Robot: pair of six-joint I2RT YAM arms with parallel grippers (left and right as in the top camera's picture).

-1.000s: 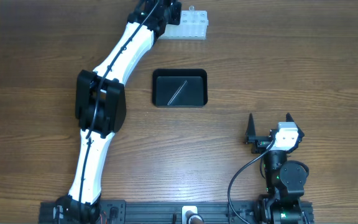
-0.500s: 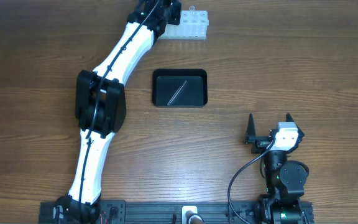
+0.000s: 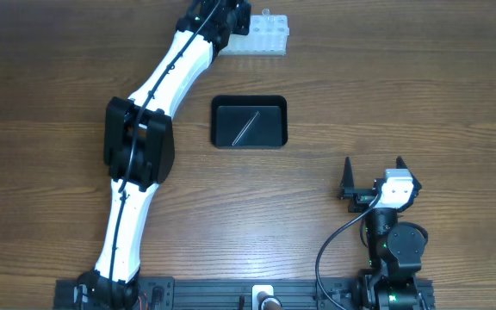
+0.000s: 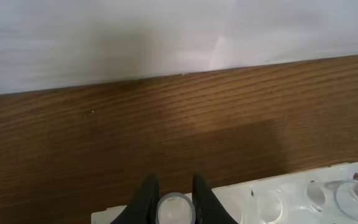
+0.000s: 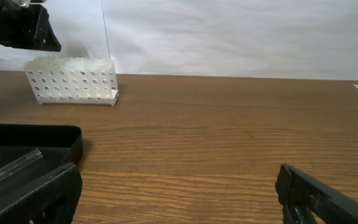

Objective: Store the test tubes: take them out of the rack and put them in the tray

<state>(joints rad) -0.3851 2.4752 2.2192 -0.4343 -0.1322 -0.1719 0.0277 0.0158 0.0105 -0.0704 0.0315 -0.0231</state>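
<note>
Unmoved since a second ago, right arm and objects alike; the left gripper has just closed. At upper centre of the top view, left gripper (image 4: 173,183) pinching the rim of a test tube (image 4: 176,208) seated in the white rack (image 3: 263,36). Mid-frame, black tray (image 3: 269,129) with a loose tube (image 3: 245,127) lying diagonally (flat on its floor). Lower right, right gripper (image 3: 374,168) spread wide, holding nothing.
</note>
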